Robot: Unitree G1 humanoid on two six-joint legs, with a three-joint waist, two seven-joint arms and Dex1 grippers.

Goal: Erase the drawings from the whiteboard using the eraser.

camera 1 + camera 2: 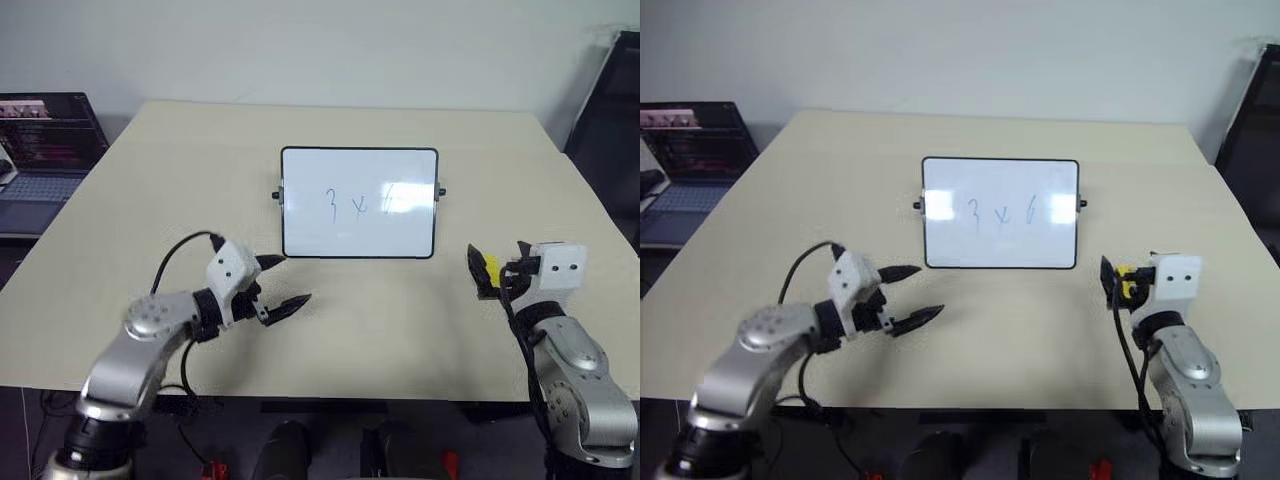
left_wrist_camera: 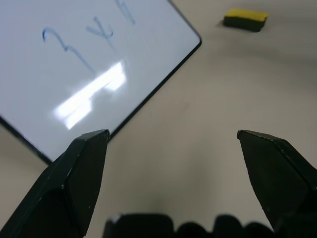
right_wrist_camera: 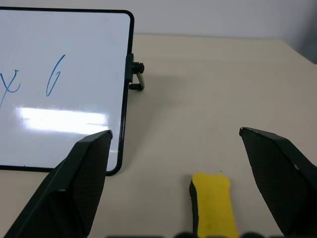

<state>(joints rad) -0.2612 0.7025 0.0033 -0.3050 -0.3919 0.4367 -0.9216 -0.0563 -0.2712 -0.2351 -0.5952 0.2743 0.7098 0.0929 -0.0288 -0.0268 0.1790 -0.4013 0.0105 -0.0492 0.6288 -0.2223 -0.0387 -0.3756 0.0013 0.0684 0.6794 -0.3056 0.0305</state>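
- Pale beige tabletop (image 1: 150, 200) fills the scene, with the whiteboard (image 1: 359, 203) propped upright on a stand near its middle, tilted back slightly.
- The drawings (image 1: 360, 204) sit across the middle of the board: thin blue-grey marks reading roughly as a "3", an "x" and a "6". Glare patches wash over part of the board, so the last mark is hard to read from the head camera.
- The eraser (image 3: 213, 203), yellow on top with a dark base, lies flat on the table to the right of the board, apart from it and directly in front of the right gripper (image 1: 490, 273). In the right wrist picture its near end is cut off by the frame edge.
- The right gripper has its fingers spread wide on either side of the eraser; it seems not to touch it, though the head cameras partly hide the eraser behind the fingers.
- The left gripper (image 1: 283, 283) hovers just before the board's lower left corner, fingers spread apart, nothing between them.
- A laptop (image 1: 40, 160), partly cut off, stands beyond the table's left edge.
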